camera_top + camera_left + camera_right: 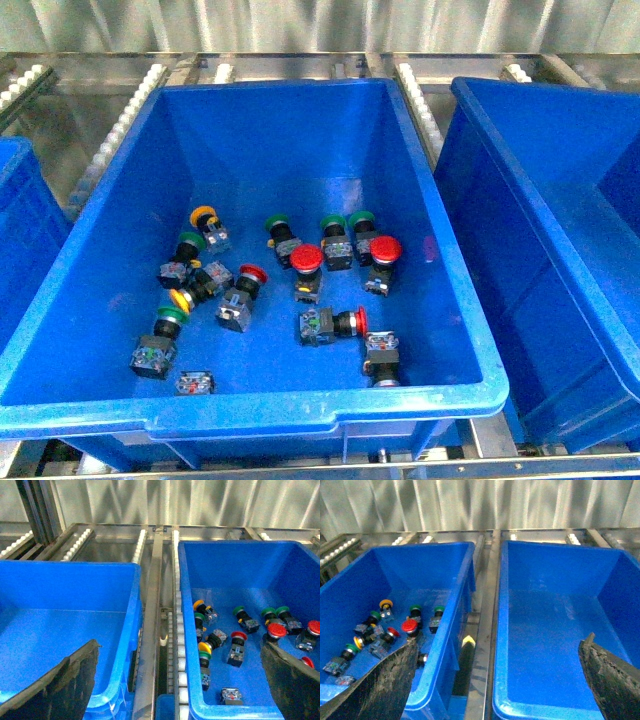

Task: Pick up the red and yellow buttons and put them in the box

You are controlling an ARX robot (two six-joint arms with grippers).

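The red and yellow mushroom-capped push-button switches point(306, 258) lie scattered among green-capped switches point(191, 240) on the floor of the middle deep blue plastic tote point(300, 402), touched by neither tool. The left gripper point(178, 647) and right gripper point(502, 640), unseen in the front view, each spread two dark fingers wide and hold nothing. The wrist views look into the left blue tote point(70, 569) and the right blue tote point(560, 548); markings on the switch bodies are too small to read.
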